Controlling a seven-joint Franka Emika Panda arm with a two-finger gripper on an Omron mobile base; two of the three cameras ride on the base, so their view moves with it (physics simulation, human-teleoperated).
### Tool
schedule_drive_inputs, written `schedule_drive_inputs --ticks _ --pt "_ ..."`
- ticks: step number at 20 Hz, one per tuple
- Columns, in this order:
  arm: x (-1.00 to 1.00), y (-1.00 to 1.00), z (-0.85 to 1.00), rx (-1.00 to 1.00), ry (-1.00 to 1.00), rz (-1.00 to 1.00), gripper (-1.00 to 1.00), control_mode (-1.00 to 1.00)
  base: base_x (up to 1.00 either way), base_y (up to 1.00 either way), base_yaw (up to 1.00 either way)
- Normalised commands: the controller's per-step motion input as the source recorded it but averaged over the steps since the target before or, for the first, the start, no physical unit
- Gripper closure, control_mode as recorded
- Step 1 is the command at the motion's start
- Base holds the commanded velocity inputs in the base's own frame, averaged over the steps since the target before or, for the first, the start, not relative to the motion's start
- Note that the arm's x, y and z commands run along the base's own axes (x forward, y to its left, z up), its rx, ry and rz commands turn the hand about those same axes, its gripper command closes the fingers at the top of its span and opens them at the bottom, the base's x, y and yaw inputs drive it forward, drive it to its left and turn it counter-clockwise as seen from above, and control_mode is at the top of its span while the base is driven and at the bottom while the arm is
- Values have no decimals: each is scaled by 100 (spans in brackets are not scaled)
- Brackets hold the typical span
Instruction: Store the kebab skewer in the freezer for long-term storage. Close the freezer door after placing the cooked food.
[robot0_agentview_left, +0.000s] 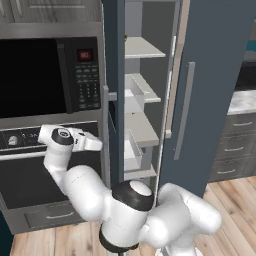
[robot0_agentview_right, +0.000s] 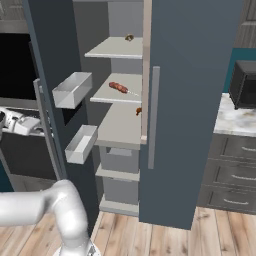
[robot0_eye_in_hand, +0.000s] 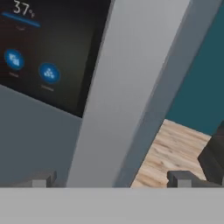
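The robot's gripper (robot0_eye_in_hand: 111, 179), fingers spread and empty, faces the silver handle (robot0_eye_in_hand: 127, 87) on the open freezer door (robot0_agentview_right: 50, 60), beside its black display panel (robot0_eye_in_hand: 43, 48); two pale bins (robot0_agentview_right: 73, 90) hang on the door's inner face. One kebab skewer (robot0_agentview_right: 120, 88) lies on the middle shelf (robot0_agentview_right: 112, 95) of the freezer (robot0_agentview_right: 195, 100), below one small brown item (robot0_agentview_right: 129, 37); another orange piece (robot0_agentview_right: 138, 111) sits one shelf down.

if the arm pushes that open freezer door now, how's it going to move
The freezer door would probably swing stiffly on its hinge, not slide, being a tall rigid panel. Its two bins look empty, so likely nothing rattles. The end effector faces the silver handle, so a push should transfer cleanly.
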Motion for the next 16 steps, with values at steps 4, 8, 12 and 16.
schedule_drive_inputs --ticks 4,8,12,16 --pt "3 -30 -8 0 9 0 -100 -100 0 0 0" --pt "0 -65 -2 0 7 0 -100 -100 0 0 0" --pt "-4 -97 0 0 0 0 -100 -100 0 0 0" --pt "0 -100 0 0 0 2 -100 -100 0 0 0"
